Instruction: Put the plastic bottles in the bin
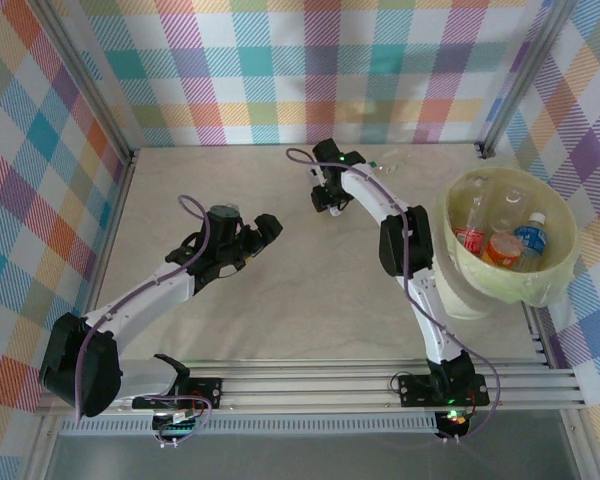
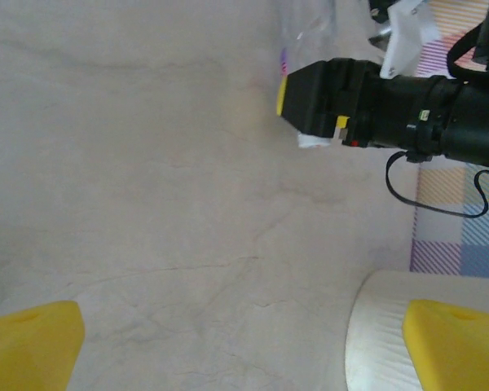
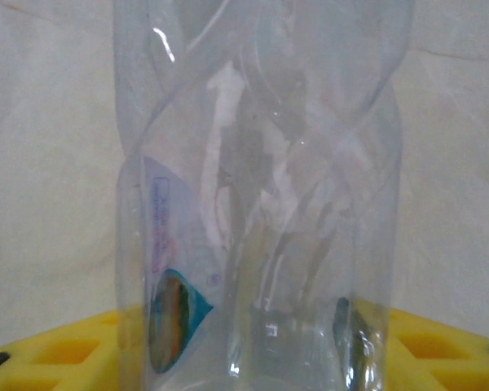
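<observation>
A clear, crumpled plastic bottle with a small blue label stands between the yellow fingers of my right gripper, which are closing on its two sides. In the top view that gripper points down at the far middle of the table. The bottle's far end shows just behind the arm. The bin stands at the right, holding several bottles, among them a blue-labelled one and an orange one. My left gripper hangs open over bare table, its yellow fingers wide apart.
The bin's cream outside shows low right in the left wrist view, with the right gripper ahead. Plaid walls close in the table on three sides. A metal rail runs along the near edge.
</observation>
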`<control>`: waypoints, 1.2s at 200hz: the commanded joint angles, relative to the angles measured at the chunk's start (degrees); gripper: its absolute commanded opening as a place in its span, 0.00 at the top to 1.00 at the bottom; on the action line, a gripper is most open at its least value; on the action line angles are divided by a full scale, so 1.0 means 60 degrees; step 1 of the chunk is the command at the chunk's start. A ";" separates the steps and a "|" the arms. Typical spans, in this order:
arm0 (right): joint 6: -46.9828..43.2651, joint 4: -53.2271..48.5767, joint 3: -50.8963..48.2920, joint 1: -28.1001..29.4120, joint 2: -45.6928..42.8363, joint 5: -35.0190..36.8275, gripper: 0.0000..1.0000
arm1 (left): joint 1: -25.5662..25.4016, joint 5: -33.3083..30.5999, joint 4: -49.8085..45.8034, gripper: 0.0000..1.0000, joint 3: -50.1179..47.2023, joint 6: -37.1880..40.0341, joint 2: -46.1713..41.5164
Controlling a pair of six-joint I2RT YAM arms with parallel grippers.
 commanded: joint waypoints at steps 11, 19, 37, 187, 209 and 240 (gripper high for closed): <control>0.0291 0.1414 -0.2085 0.0441 -0.2948 -0.0044 0.43 | -0.0467 0.0531 0.1408 0.00 0.0127 0.0980 -0.0103; 0.0341 0.1676 -0.2740 0.0537 -0.3512 -0.0044 0.44 | -0.0541 0.0681 0.1540 0.00 0.0173 0.1146 -0.0077; 0.0483 0.2097 -0.4050 0.0726 -0.4749 -0.0087 0.46 | -0.0716 0.1096 0.1576 0.00 0.0425 0.1610 0.0010; 0.0371 0.2778 -0.9225 0.1073 -1.3317 0.0582 0.62 | -0.2112 0.2023 0.2507 0.00 0.1820 0.2575 0.1193; 0.0113 0.2317 -0.8818 0.1063 -1.3880 0.1639 0.62 | -0.2169 0.2085 0.2513 0.00 0.2167 0.2525 0.1591; -0.0106 0.1132 -0.7931 0.0748 -1.4247 0.3343 0.62 | -0.2250 0.2125 0.2582 0.00 0.2613 0.2375 0.2109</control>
